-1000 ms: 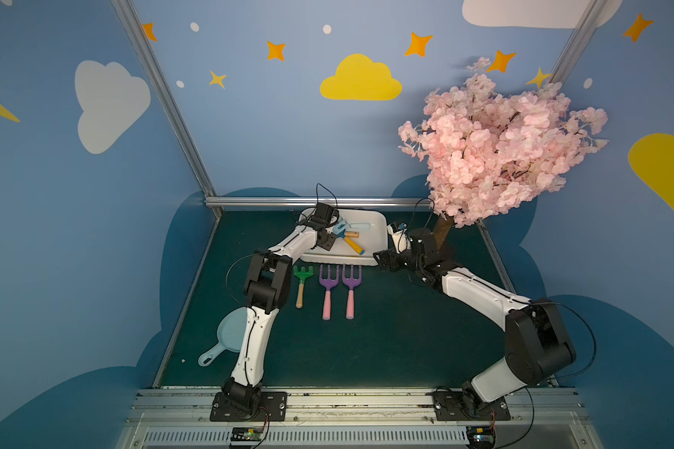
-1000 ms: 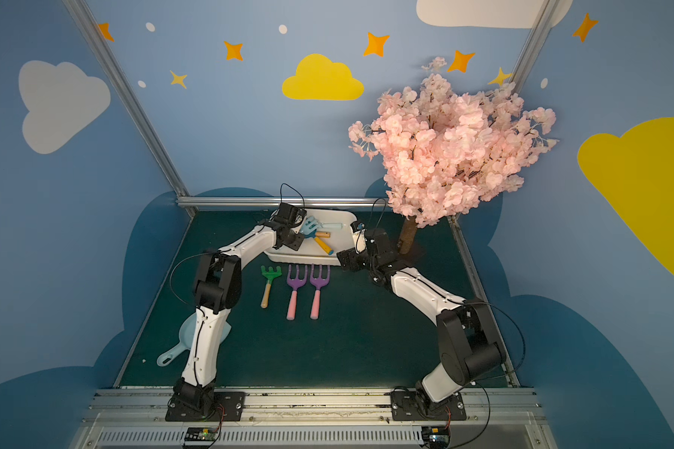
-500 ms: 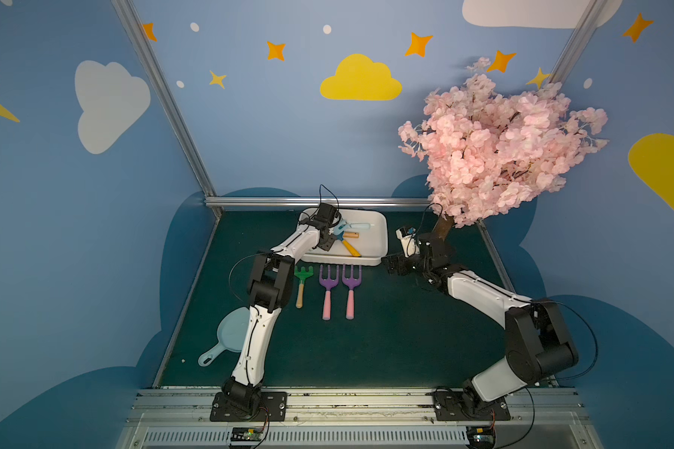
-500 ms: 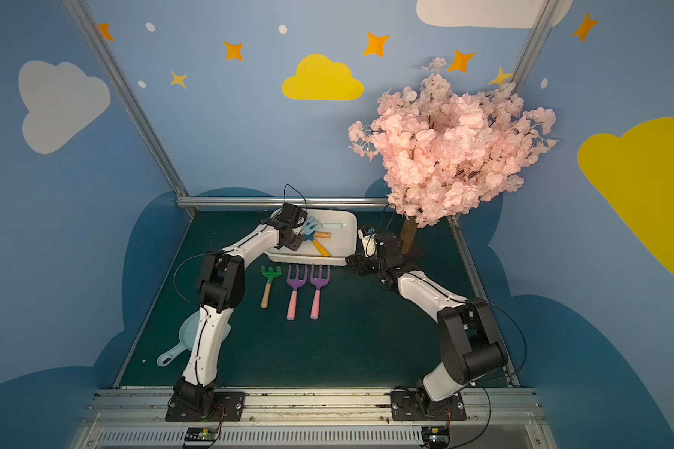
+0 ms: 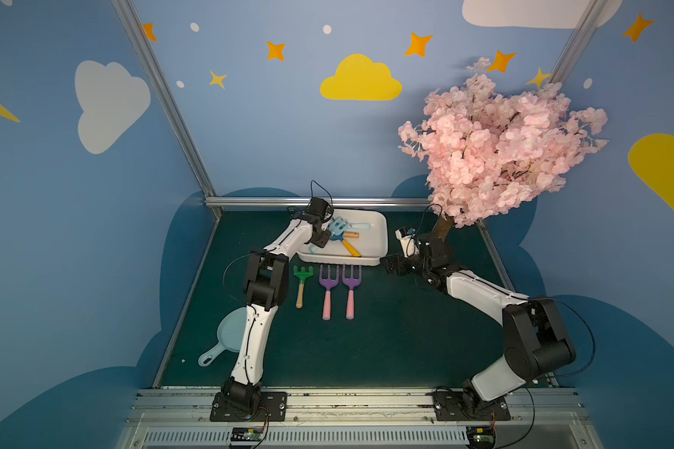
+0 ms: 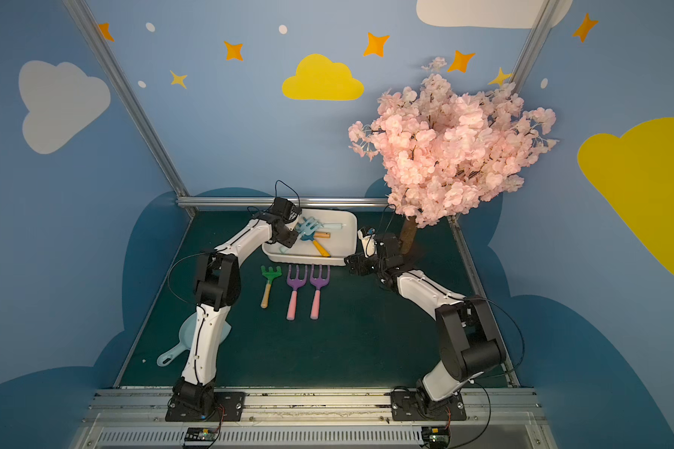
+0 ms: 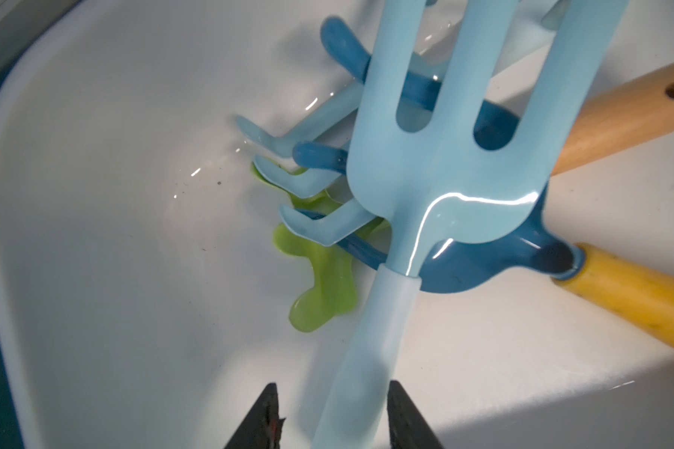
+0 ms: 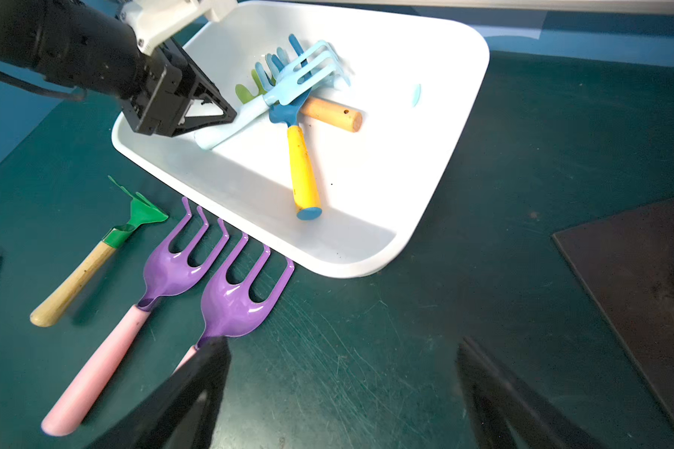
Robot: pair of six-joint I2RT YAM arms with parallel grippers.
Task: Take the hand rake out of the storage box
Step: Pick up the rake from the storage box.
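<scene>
Both top views are looking down from high above the near edge of the table [image 5: 386, 350] toward the back wall [image 5: 269, 128] (two nearly equal framings). The left wrist camera is peering closely into the storage box [image 7: 94, 233]; the right wrist camera is viewing that box obliquely from farther off.

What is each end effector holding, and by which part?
The left end effector straddles the handle of the light blue rake near its end, in the storage box; whether it is clamped cannot be told. The right end effector holds nothing.
</scene>
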